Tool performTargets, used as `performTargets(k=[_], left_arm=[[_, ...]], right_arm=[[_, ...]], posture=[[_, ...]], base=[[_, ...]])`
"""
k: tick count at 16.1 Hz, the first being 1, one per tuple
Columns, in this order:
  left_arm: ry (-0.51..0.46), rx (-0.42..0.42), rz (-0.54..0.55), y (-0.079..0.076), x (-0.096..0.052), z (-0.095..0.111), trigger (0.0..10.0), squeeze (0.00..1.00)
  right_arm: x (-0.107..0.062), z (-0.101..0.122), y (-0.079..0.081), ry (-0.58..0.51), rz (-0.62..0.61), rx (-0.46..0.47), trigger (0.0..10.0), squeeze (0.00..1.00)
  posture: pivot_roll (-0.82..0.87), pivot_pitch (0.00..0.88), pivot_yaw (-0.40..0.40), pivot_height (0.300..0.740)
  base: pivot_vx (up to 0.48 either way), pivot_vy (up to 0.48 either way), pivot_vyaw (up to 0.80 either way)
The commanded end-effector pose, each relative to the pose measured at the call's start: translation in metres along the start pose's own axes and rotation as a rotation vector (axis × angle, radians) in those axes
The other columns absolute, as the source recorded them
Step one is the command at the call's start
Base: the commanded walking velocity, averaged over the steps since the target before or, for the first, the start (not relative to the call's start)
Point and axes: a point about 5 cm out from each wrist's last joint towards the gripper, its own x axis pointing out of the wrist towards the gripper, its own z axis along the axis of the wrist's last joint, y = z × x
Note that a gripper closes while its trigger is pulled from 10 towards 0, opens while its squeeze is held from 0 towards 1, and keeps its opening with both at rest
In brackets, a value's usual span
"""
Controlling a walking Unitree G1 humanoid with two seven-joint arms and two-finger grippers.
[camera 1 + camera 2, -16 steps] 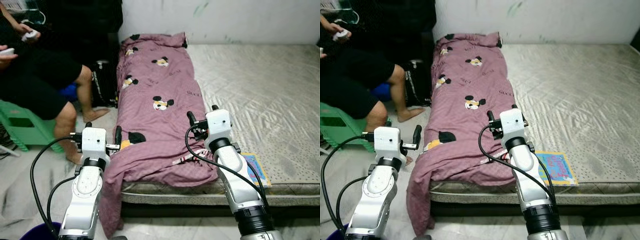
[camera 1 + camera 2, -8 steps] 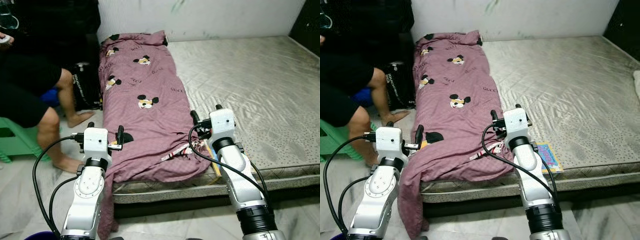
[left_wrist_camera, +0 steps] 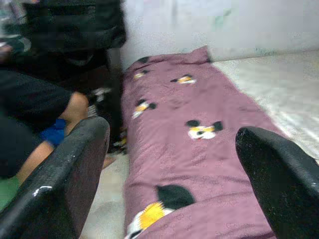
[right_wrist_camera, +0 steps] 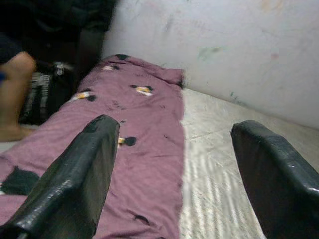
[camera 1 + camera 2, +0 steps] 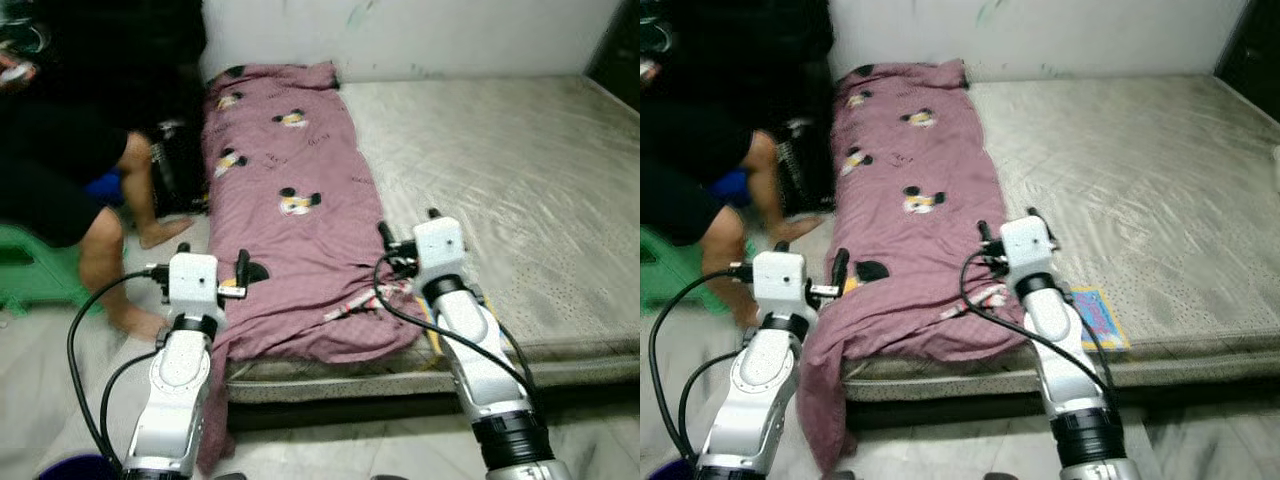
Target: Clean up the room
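A wide grey-beige quilted mattress [image 5: 520, 190] takes up the right and centre of the head views, running from the pale wall [image 5: 420, 35] at the top down to its front edge in the lower part of the frame. Along its left side lies a long mauve blanket with cartoon-mouse prints [image 5: 290, 200], stretching from the wall end to the near edge, where its lower left corner spills over the mattress side toward the pale floor [image 5: 330, 445]. At the upper left a seated person in black clothing [image 5: 50, 160] has bare legs reaching down beside the blanket's edge, sitting on a green plastic stool [image 5: 25, 270]; a black bag with white lettering [image 5: 175, 175] stands between the legs and the bed. A small flat colourful booklet [image 5: 1098, 318] lies on the mattress near its front edge, just right of the right forearm.

Both silver arms rise from the bottom of the frame with elbows low. The left gripper [image 3: 169, 164] hangs over the blanket's hanging near-left corner, fingers spread wide with nothing between them. The right gripper [image 4: 174, 169] sits above the blanket's near right edge, beside a striped strap [image 5: 350, 305] on the folds, also spread wide and empty.

The strip of floor along the front of the bed is open, narrowing on the left where the legs and stool stand.
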Motion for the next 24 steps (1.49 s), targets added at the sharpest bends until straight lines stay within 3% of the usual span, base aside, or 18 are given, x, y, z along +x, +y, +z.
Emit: performTargets(k=[1, 4, 16, 24], left_arm=[[0.014, 0.006, 0.009, 0.004, -0.0012, -0.0028, 10.0, 0.0], [0.015, 0.007, 0.008, 0.0039, -0.0009, -0.0027, 10.0, 0.0], [0.011, 0.002, -0.002, 0.0017, -0.0008, -0.0026, 10.0, 0.0], [0.012, 0.0, -0.005, 0.0013, 0.0002, -0.0026, 10.0, 0.0]], right_arm=[[0.0025, 0.0056, 0.0052, -0.022, 0.015, 0.001, 10.0, 0.0], [0.0026, 0.0057, 0.0053, -0.023, 0.015, 0.002, 10.0, 0.0], [0.003, 0.0052, 0.0047, -0.024, 0.02, 0.002, 10.0, 0.0], [0.0034, 0.0052, 0.005, -0.024, 0.019, -0.001, 10.0, 0.0]], posture=[[-0.07, 0.0, 0.012, 0.74], [-0.07, 0.0, 0.012, 0.74], [-0.07, 0.0, 0.008, 0.74], [-0.07, 0.0, 0.008, 0.74]], base=[[0.0, 0.0, 0.8], [0.0, 0.0, 0.8], [0.0, 0.0, 0.0], [0.0, -0.26, 0.51]])
